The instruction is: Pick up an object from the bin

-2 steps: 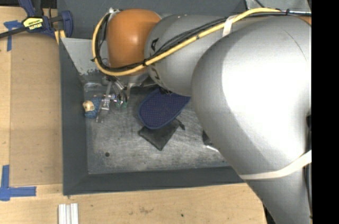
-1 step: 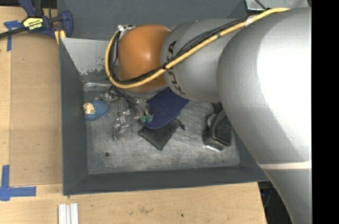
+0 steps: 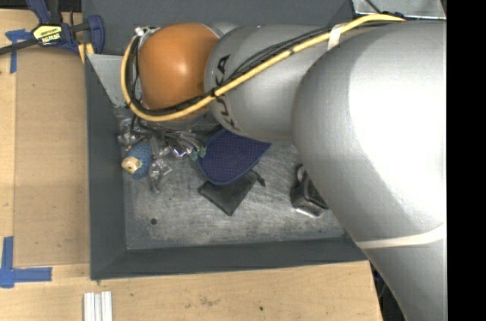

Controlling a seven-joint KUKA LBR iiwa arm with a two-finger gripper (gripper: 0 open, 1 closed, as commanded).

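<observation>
- The grey metal bin [image 3: 106, 160] sits in front of me with 4 loose things that I can make out on its speckled floor.
- The big silver arm [image 3: 364, 130] comes in from the right and covers most of the bin's right half.
- At the wrist is a rounded orange cover [image 3: 171, 65], up near the back left corner. A yellow cable [image 3: 266, 61] runs along the arm and loops round under that cover.
- Below the cover the gripper [image 3: 158, 158] is down low over the left part of the floor, a cluster of metal parts and thin wires.
- Whether the gripper is apart or together, or clamped on anything, I cannot tell from here.
- The nearest thing is a small tan cylinder [image 3: 134, 165] with a blue patch, lying near the left wall just beside the gripper. I cannot tell whether the 2 touch.
- To the gripper's right lies a dark blue oval pad [image 3: 228, 158], its upper edge under the arm.
- A black flat piece [image 3: 226, 194] lies against the pad's lower edge, towards the front wall.
- Further right, well apart from the gripper, a black and silver thing [image 3: 305, 196] is partly hidden by the arm, and I cannot tell its kind.
</observation>
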